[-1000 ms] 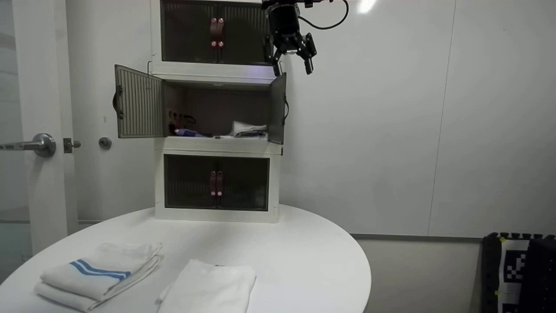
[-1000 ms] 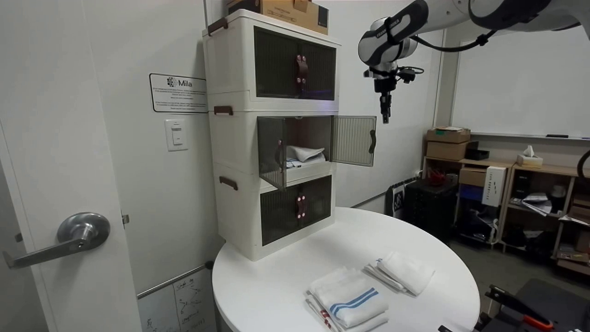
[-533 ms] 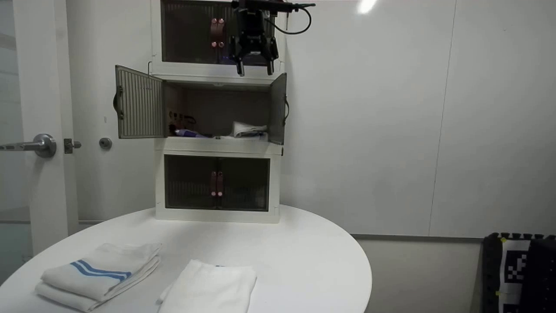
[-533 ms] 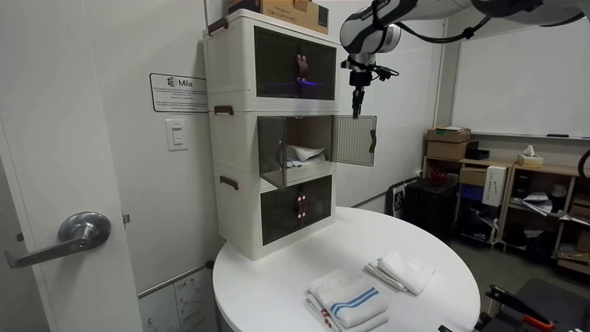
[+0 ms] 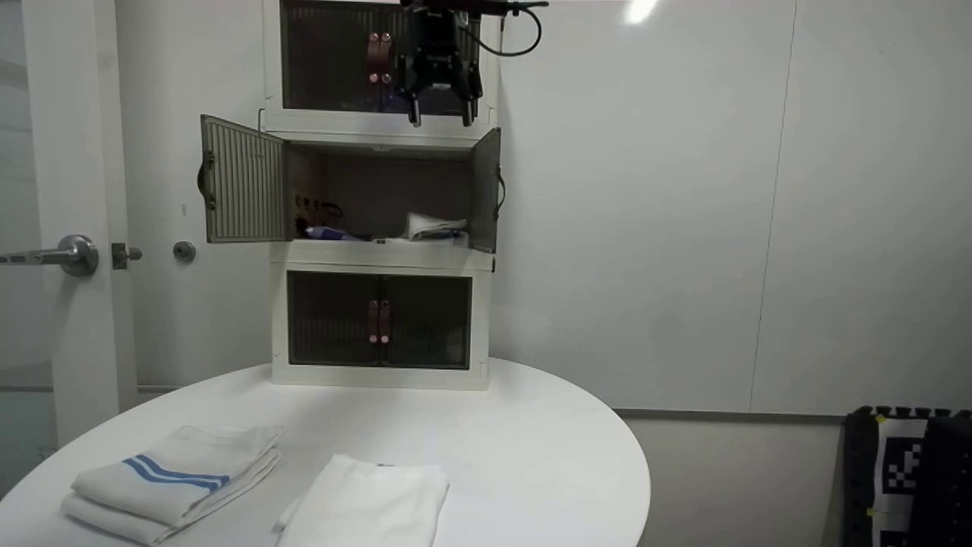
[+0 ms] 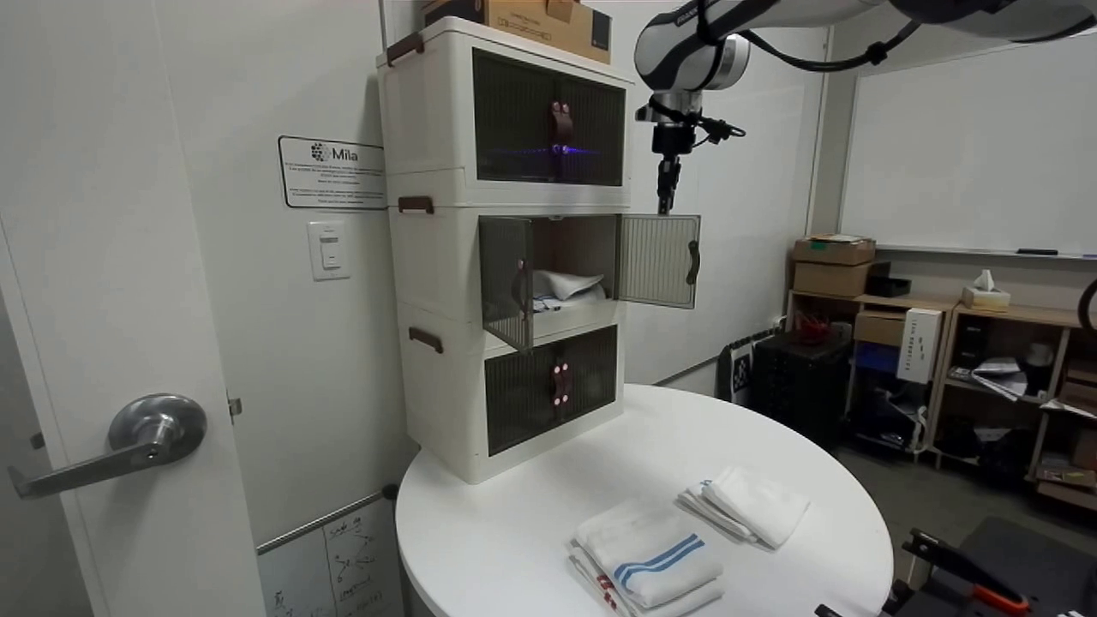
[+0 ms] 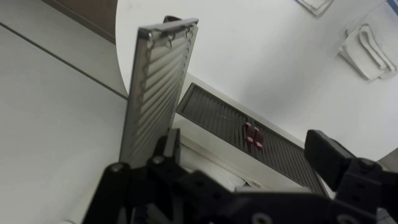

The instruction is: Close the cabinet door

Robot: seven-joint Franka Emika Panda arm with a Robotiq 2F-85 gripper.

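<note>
Both doors on the cabinet's (image 5: pixel 380 254) middle unit (image 5: pixel 395 186) are open: right door (image 5: pixel 486 190) and left door (image 5: pixel 247 182), sides as I face the front. In an exterior view my gripper (image 5: pixel 442 121) hangs fingers down, jaws apart, tips in front of the bottom edge of the upper unit (image 5: pixel 342 120). There the right door sits below and just beside the nearer tip, a gap showing, so we're apart; the left door is well off on the opposite side. In an exterior view the fingertips (image 6: pixel 665 206) line up with the top edge of the right door (image 6: pixel 658 266), line of sight only. Wrist view: right door (image 7: pixel 160 90) stands mostly outside the jaws, next to one finger (image 7: pixel 175 146), which overlaps its lower part from there. Between the jaws I get the front of the lower unit (image 7: pixel 217 113), doors shut, dark red pulls (image 7: pixel 250 133) about mid-gap. How deep my jaws sit against the right door, front to back, I can't tell. Inside the middle unit: cloth (image 5: pixel 433 226) and a purple thing (image 5: pixel 332 233). Folded towels (image 5: pixel 364 509) lie on the table (image 5: pixel 547 425), well below the gripper. On top of the upper unit, a box (image 6: pixel 536 24), cut off by the view's edge.
</note>
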